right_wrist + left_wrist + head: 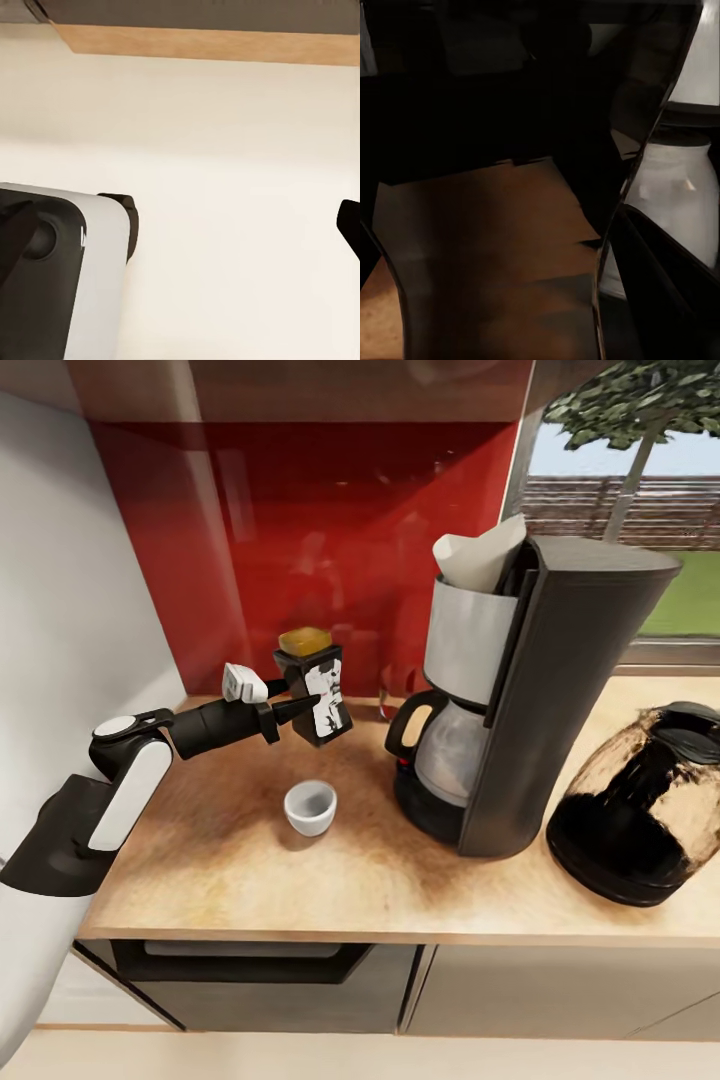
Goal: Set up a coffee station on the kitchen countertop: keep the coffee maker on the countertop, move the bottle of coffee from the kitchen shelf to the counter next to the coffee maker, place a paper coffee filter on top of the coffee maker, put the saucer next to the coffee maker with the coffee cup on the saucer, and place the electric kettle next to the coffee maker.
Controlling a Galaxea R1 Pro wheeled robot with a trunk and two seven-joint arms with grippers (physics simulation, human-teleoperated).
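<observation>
The bottle of coffee (315, 695) is gripped, tilted, by the left gripper (296, 708). It should be levelled and lowered at the coffee maker's (520, 690) nine o'clock, clear of the coffee cup (310, 807).

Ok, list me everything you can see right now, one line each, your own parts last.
Coffee maker: one, dark grey, mid-countertop.
Paper coffee filter: one, off-white, in the maker's basket.
Electric kettle: one, smoky with black base, right of the maker.
Coffee cup: one, white, on bare wood left of the maker.
Bottle of coffee: one, dark with yellow lid, tilted.
Countertop: one, light wood.
Left gripper: black, shut on the bottle.
</observation>
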